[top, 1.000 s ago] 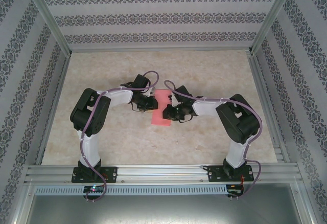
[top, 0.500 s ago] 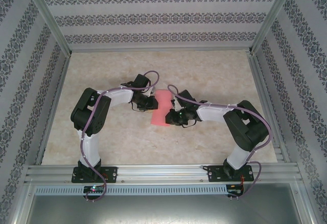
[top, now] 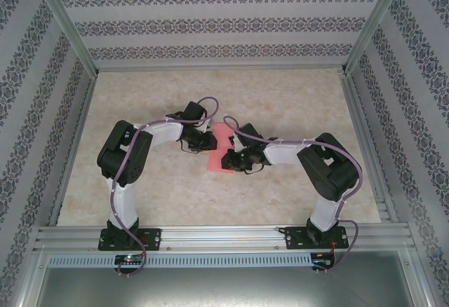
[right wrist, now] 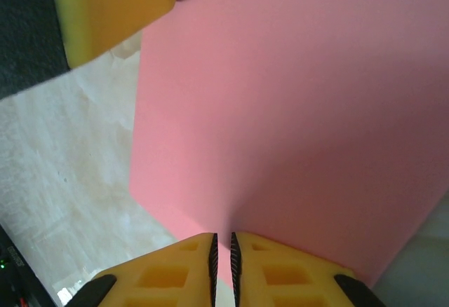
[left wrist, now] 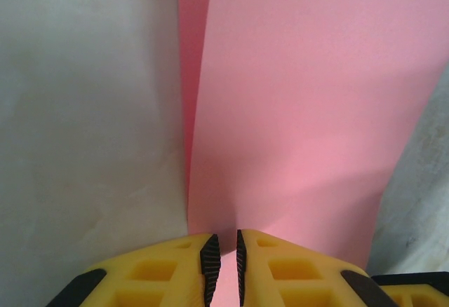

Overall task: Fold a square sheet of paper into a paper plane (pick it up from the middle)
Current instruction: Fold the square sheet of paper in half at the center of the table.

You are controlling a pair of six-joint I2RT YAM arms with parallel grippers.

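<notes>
Where the two arms meet at the middle of the table (top: 280,97), the square sheet of paper (top: 217,160) sits between them as a narrow pink strip running near to far, its far end tilted to the right. The left gripper (top: 209,142) comes in at its left edge and the right gripper (top: 226,158) at its right edge, slightly nearer. From the left wrist, the yellow fingers (left wrist: 175,249) are pressed almost together, with the paper showing in the thin slit between their black pads; a second pink layer shows along the sheet's left side. From the right wrist, that gripper is likewise over the pink paper with nearly closed pads. Whether the sheet lies on the table or is lifted, I cannot tell.
</notes>
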